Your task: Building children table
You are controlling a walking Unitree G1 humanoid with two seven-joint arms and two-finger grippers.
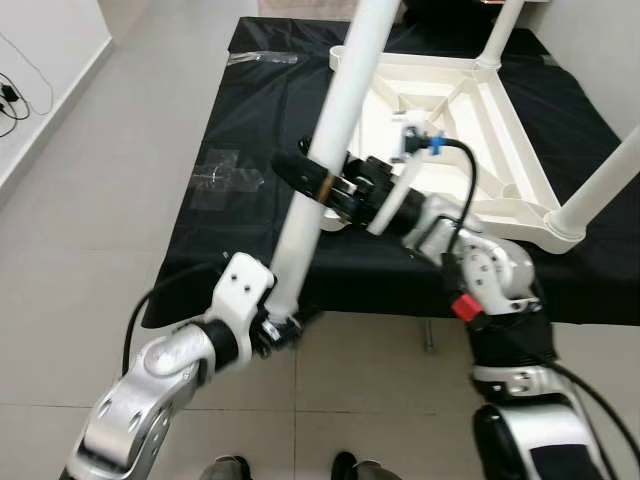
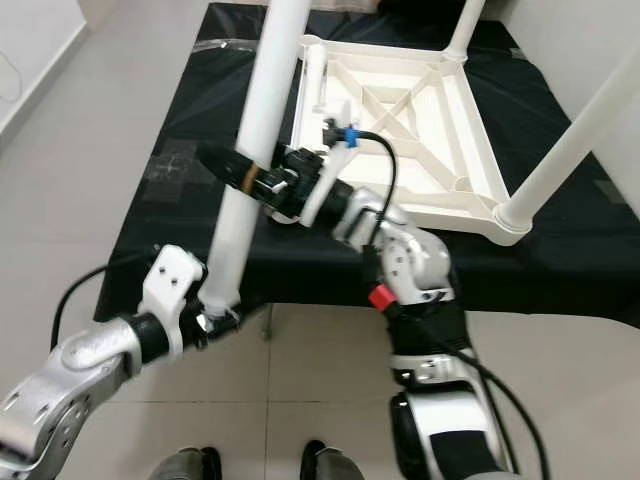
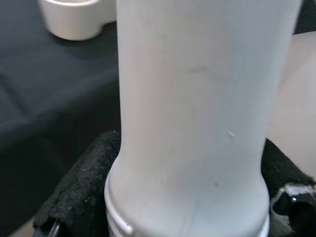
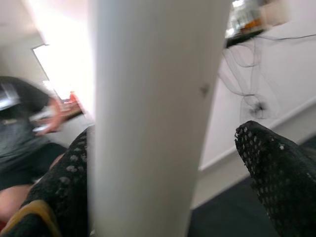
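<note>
White table leg [image 1: 330,130], tilted upright

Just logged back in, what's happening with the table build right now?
Both claws are at one loose white table leg. The left claw holds its lower end, tilting it over the black-covered table, and the right claw is open around it midway. The upturned white tabletop lies there with other legs already standing in its corners.

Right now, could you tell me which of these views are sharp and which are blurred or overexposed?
Both eye views are evenly lit, with motion blur on the arms. In the left wrist view the white table leg is too close and soft. In the right wrist view the background person is blurred, and the bright patch behind the leg is overexposed.
</note>
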